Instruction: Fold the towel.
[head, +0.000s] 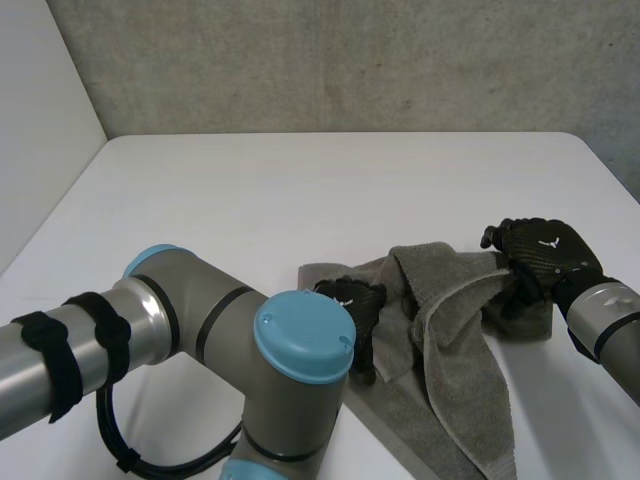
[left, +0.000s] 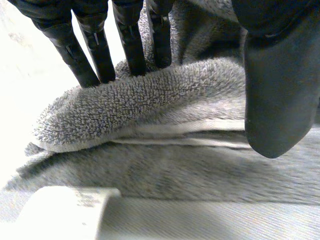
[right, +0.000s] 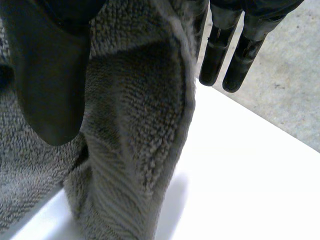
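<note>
Fold incomplete: the towel (head: 455, 340) lies bunched on the tabletop (head: 300, 200), lower right of the head view, with the left hand (head: 355, 305) pinching a left-side fold and the right hand (head: 540, 255) clamped on its raised right edge.

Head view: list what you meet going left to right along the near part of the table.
left arm → left hand → bunched middle of the towel → right hand → right arm
</note>
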